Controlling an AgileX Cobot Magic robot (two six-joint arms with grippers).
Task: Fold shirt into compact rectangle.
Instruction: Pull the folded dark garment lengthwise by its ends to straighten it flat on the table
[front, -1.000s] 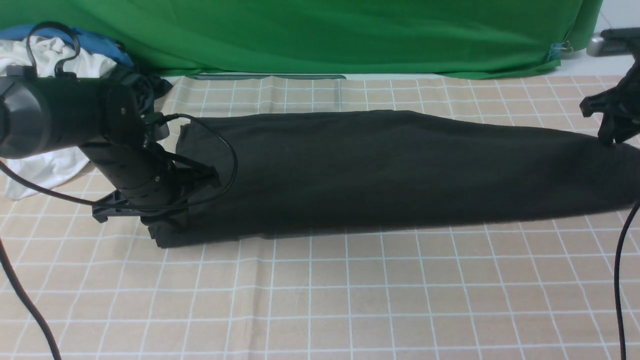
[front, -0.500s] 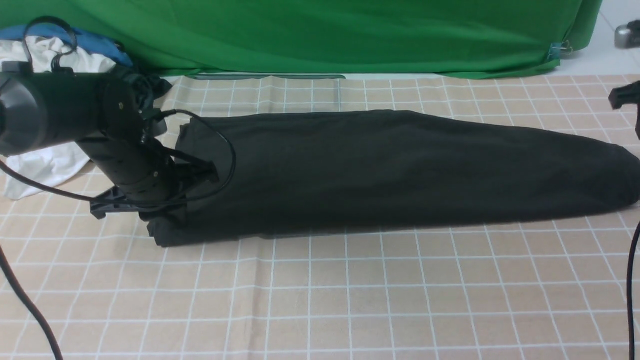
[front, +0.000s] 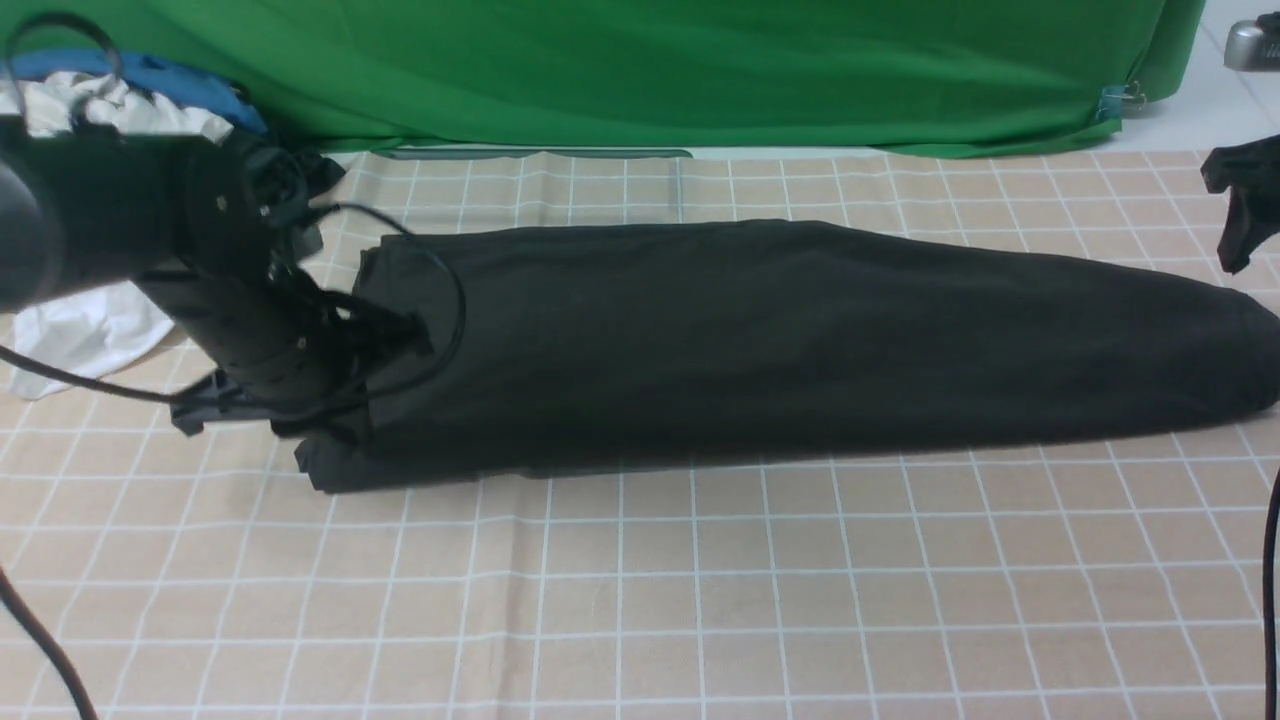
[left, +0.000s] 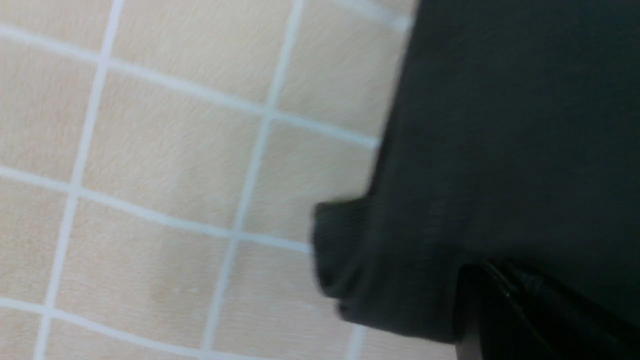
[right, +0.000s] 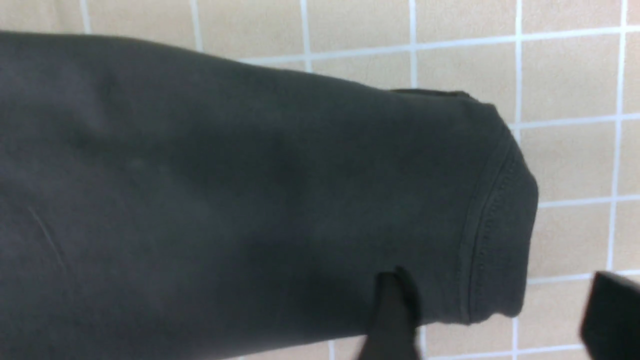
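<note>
The shirt (front: 780, 340) lies on the checked surface (front: 640, 600) as a long black band, folded lengthwise; its wide end sits at the left claw (front: 318, 428) and it narrows toward the right claw (front: 1238, 215), with its rounded tip lying just below that claw. The left claw is down at the near corner of the wide end, closed tight with no cloth pinched in it; in the left wrist view, which is smeared, a small flap of the shirt bunches out beside the dark finger (left: 530, 320) and the fabric runs under it; the corner beside this claw is a little rumpled, while the rest of the band lies flat. The right claw hangs above the surface and appears clear of the cloth; its jaws are spread wide and grip nothing; the right wrist view shows one finger (right: 392, 320) over the shirt's edge and the other past the tip, over bare checks; the stitched hem (right: 492, 215) of the rounded end lies on the surface below the gap between them. A black cable (front: 455, 300) loops from the left arm over the wide end; a heap of white and blue cloth (front: 95, 100) rests beyond the left claw, on its side away from the shirt; a green backdrop (front: 650, 70) hangs beyond both claws.
</note>
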